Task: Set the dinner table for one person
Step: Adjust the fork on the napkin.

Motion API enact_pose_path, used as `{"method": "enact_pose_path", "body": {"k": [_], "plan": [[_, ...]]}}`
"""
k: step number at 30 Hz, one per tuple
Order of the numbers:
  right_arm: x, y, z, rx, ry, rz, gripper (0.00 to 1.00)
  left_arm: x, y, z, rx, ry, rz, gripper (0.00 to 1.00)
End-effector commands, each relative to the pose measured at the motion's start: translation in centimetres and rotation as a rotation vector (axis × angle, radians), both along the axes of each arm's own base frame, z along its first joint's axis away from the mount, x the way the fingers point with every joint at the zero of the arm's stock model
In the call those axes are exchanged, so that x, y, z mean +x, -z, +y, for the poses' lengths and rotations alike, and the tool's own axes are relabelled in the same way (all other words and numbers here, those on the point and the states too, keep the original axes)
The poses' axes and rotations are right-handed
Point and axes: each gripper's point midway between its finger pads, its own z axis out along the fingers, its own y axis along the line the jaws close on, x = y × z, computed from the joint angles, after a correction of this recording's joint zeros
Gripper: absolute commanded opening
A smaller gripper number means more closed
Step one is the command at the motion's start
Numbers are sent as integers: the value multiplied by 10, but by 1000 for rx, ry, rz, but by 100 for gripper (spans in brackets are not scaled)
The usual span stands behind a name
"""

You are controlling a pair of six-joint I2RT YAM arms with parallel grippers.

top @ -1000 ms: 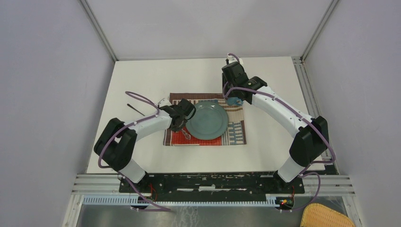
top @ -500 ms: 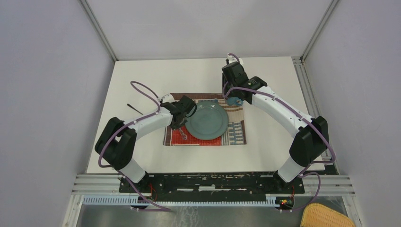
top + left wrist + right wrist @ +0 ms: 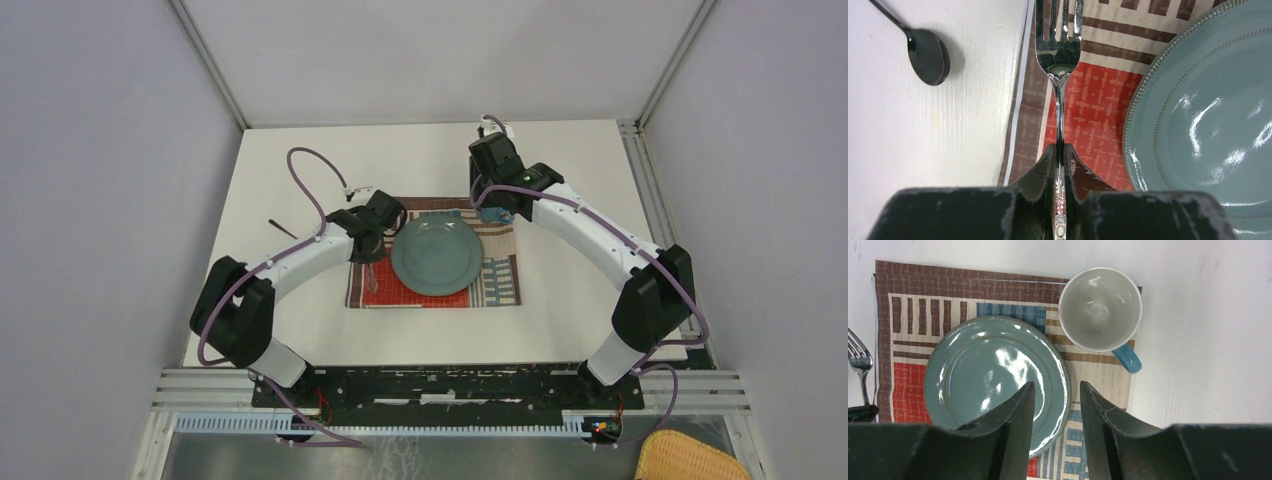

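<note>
On the white dinner table (image 3: 300, 180) lies a striped patchwork placemat (image 3: 500, 285) with a teal plate (image 3: 436, 254) in its middle. My left gripper (image 3: 1060, 150) is shut on the handle of a silver fork (image 3: 1060, 55). The fork hangs low over the placemat's left strip, tines pointing away, just left of the plate (image 3: 1208, 115). A blue mug with a white inside (image 3: 1100, 307) stands on the placemat's far right corner. My right gripper (image 3: 1057, 387) hovers open above the plate's right rim (image 3: 998, 375), near the mug, with nothing between its fingers.
A black spoon (image 3: 928, 55) lies on the bare table left of the placemat, also visible from above (image 3: 285, 229). Metal rails (image 3: 630, 140) edge the tabletop. A woven basket (image 3: 690, 460) sits below the table's near right corner.
My left arm has carried the fork toward the far side, along the plate's left edge, and its cable loop has risen. The right arm, plate and mug have not moved.
</note>
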Motion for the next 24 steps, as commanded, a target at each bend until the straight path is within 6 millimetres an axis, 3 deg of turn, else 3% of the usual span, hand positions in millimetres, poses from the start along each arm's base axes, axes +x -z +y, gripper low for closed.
{"method": "enact_pose_path", "body": {"k": [1,24], "plan": [[6,-6,3,36,12,-29,44,10,-6,-2,-25,141,-20,2],[7,-3,1,24,17,-24,44,21,37,-10,-19,301,83,2]]}}
